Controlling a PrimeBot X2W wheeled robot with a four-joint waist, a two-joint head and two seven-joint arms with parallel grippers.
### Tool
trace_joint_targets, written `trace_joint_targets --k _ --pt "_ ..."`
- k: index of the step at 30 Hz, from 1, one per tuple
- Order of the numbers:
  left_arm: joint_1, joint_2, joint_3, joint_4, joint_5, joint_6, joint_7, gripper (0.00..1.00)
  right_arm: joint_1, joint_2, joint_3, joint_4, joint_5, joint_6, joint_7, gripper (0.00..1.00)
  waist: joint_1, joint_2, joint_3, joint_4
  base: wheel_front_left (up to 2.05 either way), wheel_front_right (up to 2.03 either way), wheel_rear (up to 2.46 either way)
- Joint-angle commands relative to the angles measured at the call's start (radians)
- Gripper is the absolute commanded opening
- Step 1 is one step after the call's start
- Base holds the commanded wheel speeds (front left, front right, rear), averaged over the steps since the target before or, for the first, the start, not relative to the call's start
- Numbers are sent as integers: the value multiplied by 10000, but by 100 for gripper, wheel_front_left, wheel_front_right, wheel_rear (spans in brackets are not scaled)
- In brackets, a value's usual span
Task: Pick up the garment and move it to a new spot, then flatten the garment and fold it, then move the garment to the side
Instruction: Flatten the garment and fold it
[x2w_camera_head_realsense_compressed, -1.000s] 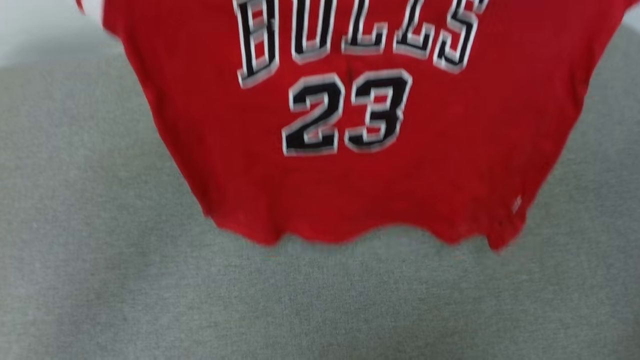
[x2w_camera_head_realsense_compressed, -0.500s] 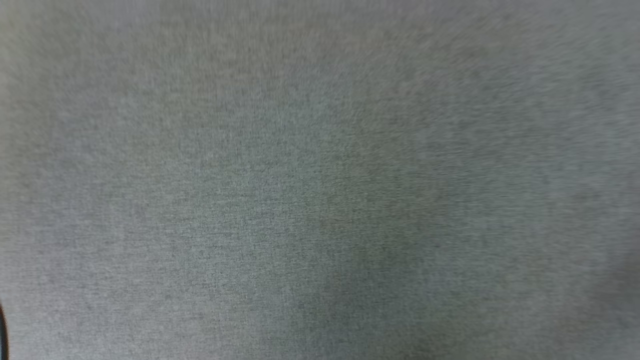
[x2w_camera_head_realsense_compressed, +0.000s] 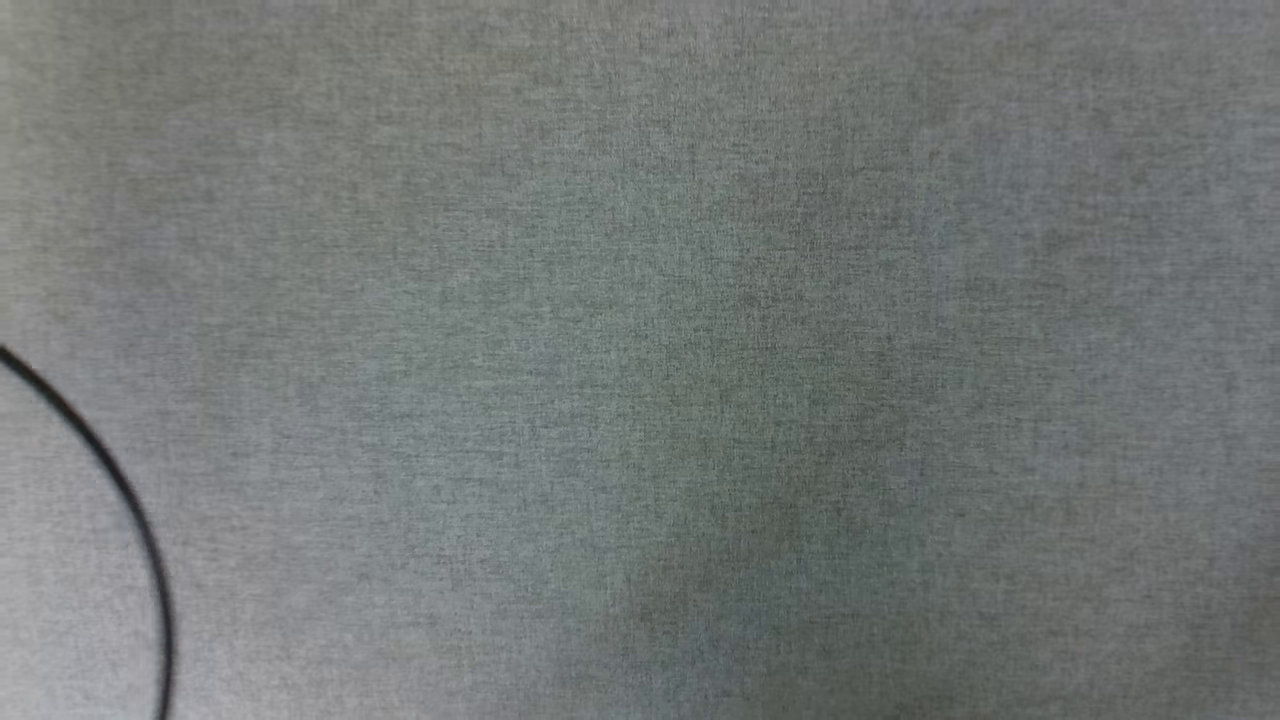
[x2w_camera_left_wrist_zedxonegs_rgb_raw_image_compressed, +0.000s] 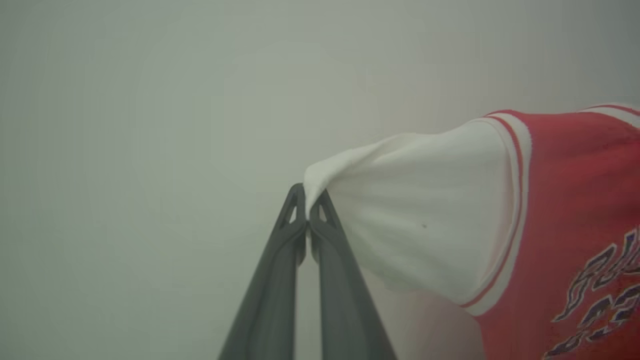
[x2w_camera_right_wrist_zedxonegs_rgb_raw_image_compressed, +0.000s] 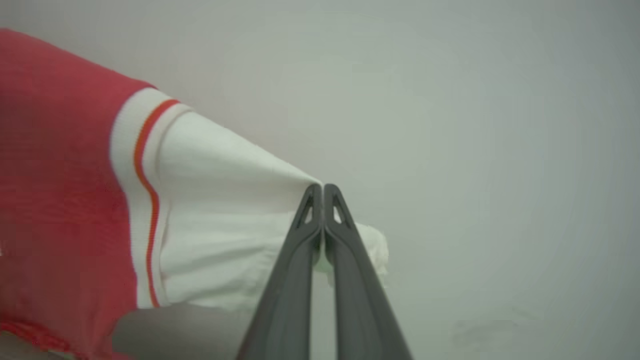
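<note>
Since a second ago the head view has shifted: then the red body of the garment hung in its upper part, now it looks on the grey surface (x2w_camera_head_realsense_compressed: 640, 300), and a thin dark curved line (x2w_camera_head_realsense_compressed: 122, 490) reaches further in at the lower left than half a second ago.

At the left wrist, the left gripper (x2w_camera_left_wrist_zedxonegs_rgb_raw_image_compressed: 308, 197) has its two dark fingers pressed together on the edge of a white sleeve (x2w_camera_left_wrist_zedxonegs_rgb_raw_image_compressed: 425, 210) of the garment (x2w_camera_left_wrist_zedxonegs_rgb_raw_image_compressed: 565, 200). The sleeve is pulled to a point at the fingertips. Beside it come the red-white striped trim (x2w_camera_left_wrist_zedxonegs_rgb_raw_image_compressed: 515, 200) and the red body with part of the black lettering (x2w_camera_left_wrist_zedxonegs_rgb_raw_image_compressed: 600, 280).

At the right wrist, the right gripper (x2w_camera_right_wrist_zedxonegs_rgb_raw_image_compressed: 322, 192) is likewise closed tight on the other white sleeve (x2w_camera_right_wrist_zedxonegs_rgb_raw_image_compressed: 220, 200), and a little cloth bunches past the fingers. The garment hangs stretched between both grippers, before a pale, blurred background.
</note>
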Motion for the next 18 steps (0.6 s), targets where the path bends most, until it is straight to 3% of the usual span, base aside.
trace_joint_targets --k 1,6,14,18 --pt "467 -143 -59 63 -41 -58 -66 0 479 75 218 183 134 -17 -152 0 -3 0 -196 15 0 0 0" --pt "2271 -467 -72 -354 57 -127 -85 0 1771 -9 826 474 475 -17 -474 0 -3 0 -816 26 0 0 0" --pt "6631 -695 -405 -1335 169 -185 -79 0 5353 -231 1576 286 1741 -14 -427 0 -3 0 -2503 42 0 0 0" --pt "8669 -675 -525 -1611 -105 -183 -72 0 7450 -842 2290 -547 2631 -17 -102 0 -3 0 -3313 -37 0 0 0"
